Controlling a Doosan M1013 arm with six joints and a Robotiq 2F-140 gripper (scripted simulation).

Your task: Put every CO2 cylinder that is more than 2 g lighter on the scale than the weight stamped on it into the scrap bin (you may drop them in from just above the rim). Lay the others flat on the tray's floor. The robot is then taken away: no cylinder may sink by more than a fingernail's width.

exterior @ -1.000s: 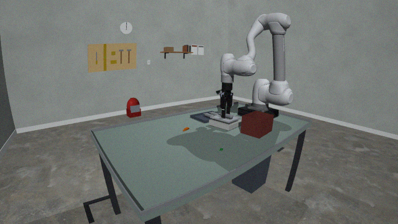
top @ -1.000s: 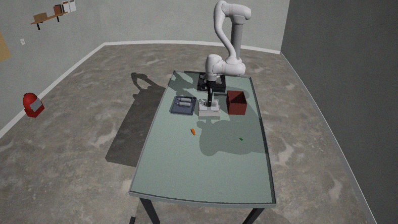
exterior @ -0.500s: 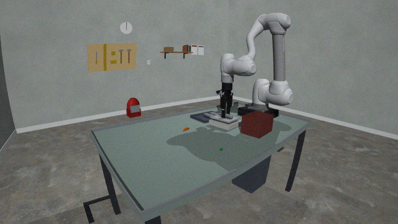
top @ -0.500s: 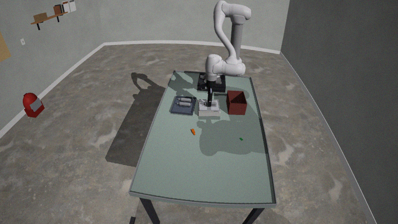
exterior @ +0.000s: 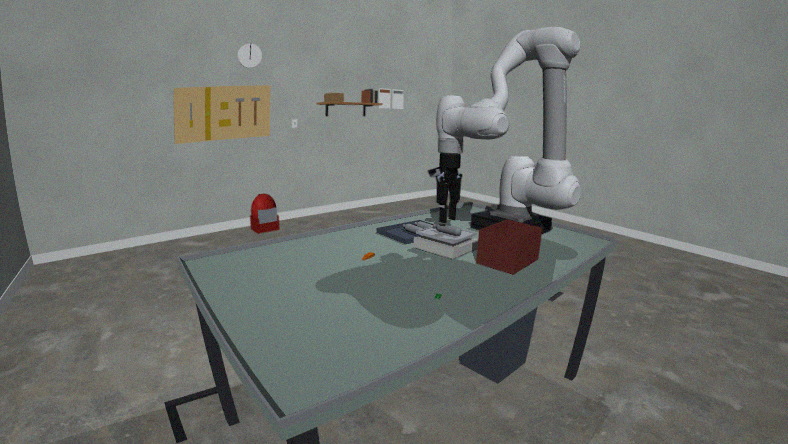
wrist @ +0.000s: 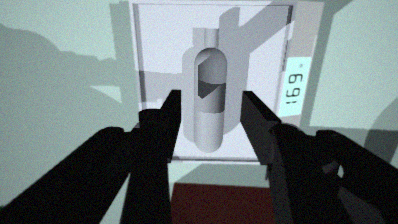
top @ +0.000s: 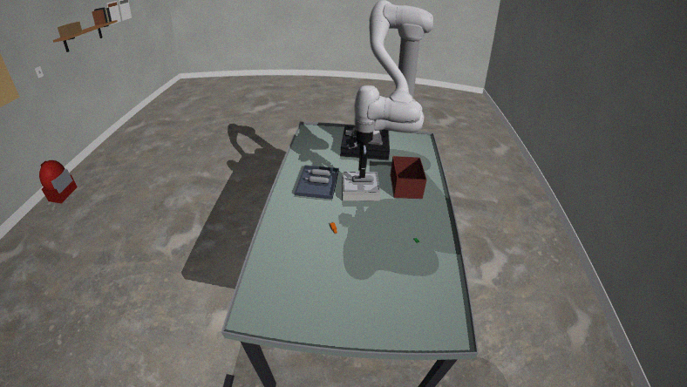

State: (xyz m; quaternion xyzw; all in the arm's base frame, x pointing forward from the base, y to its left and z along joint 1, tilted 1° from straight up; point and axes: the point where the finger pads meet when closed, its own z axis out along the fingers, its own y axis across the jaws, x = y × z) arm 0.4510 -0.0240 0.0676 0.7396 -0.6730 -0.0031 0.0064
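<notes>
A grey CO2 cylinder [wrist: 210, 117] lies flat on the white scale [top: 360, 188], whose display [wrist: 296, 87] reads 16.9. My gripper [wrist: 211, 105] hangs straight over it, with one black finger on each side. Both fingers stand apart from the cylinder's sides, so the gripper is open and holds nothing. In the exterior view the gripper [exterior: 446, 216] is just above the cylinder [exterior: 449, 228] on the scale. Two more cylinders [top: 318, 176] lie flat in the dark blue tray [top: 316, 184], left of the scale. The red scrap bin [top: 408, 176] stands right of the scale. The stamped weight cannot be read.
The arm's black base plinth [top: 365, 142] is right behind the scale. A small orange object [top: 332, 227] and a small green object [top: 416, 240] lie on the table nearer the front. The table has a raised rim.
</notes>
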